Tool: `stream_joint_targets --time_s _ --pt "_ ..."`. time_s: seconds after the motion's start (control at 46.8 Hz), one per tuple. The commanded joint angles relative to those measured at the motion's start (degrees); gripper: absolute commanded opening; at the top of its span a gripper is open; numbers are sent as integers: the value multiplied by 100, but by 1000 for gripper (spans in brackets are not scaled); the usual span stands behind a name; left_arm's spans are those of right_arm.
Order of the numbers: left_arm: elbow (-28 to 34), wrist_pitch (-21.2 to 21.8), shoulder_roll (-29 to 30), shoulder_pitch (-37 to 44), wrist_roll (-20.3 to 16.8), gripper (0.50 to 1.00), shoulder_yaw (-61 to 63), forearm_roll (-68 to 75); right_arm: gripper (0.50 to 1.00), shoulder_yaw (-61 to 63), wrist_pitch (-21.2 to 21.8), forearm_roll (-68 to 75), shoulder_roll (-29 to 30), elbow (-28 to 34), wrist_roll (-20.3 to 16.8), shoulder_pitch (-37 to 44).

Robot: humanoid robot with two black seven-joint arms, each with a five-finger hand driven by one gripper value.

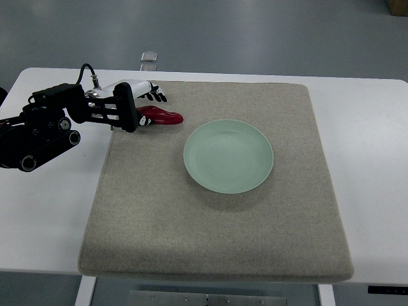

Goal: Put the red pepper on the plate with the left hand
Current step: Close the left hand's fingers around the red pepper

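No brand, label or writing could be read anywhere. Nearest the camera lay a square grey felt mat (217, 217) on the white table (373, 191). Further in, a round pale-green ceramic plate (228, 155) sat on the mat, holding nothing. Beyond its left rim lay the glossy, elongated red pepper (162, 116), on the mat and apart from the plate. The black-and-white left hand (137, 102) reached in from the left, its thumb side against the pepper's stem end; its dark fingers (155, 95) stretched out above the pepper. Whether it gripped the pepper could not be told. A small clear object (149, 57) lay at the far table edge.
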Motion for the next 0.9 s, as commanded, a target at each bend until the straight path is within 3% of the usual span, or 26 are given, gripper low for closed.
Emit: stream_joint_targets --time_s 0.0,0.556,0.706,0.877 --pt "10 17 -2 -8 0 746 151 0 928 0 0 0 0 1 0 0" --pt "71 122 -72 -8 -9 696 204 0 928 0 0 0 0 1 -8 0" --pt "71 122 -81 -8 -9 668 204 9 928 0 0 0 0 1 0 0" --pt "80 122 -81 -17 -9 604 195 9 928 0 0 0 0 -8 0 0"
